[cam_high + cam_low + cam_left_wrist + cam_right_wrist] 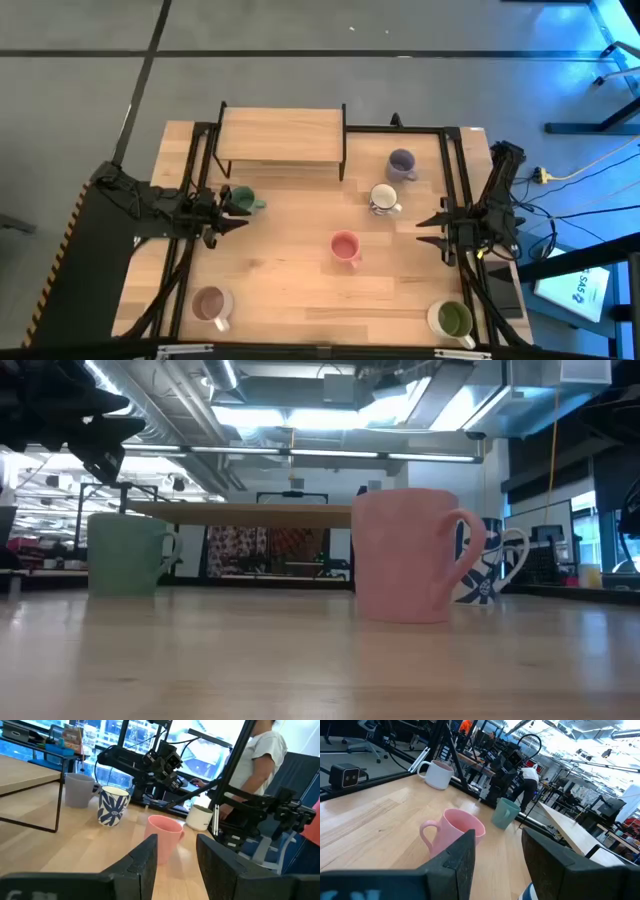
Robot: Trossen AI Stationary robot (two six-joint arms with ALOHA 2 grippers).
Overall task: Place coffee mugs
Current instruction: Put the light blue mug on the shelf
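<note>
Judging by the layout, the task looks barely begun: all six mugs stand upright on the wooden bench (pixel 290 280), spread well apart, and none sits on the small raised shelf (pixel 281 134) at the far edge, if that is where they go.

From left to right in the overhead view: the beige-pink mug (pixel 211 304) stands near the front left corner. The left pincer (pixel 228 210) hangs higher than the dark green mug (pixel 241 200), its fingers spread and holding nothing; it does not touch the mug. The pink mug (pixel 344 247) stands mid-bench, handle toward the front. Behind it to the right is the white mug with a blue pattern (pixel 383 199), and farther back the lavender mug (pixel 401 164). The cream mug with an olive-green inside (pixel 452 320) sits at the front right corner. The right pincer (pixel 432 228) waits at the right side, released and empty.

The mugs are small, glossy, single-handled and look easy to tip.
</note>
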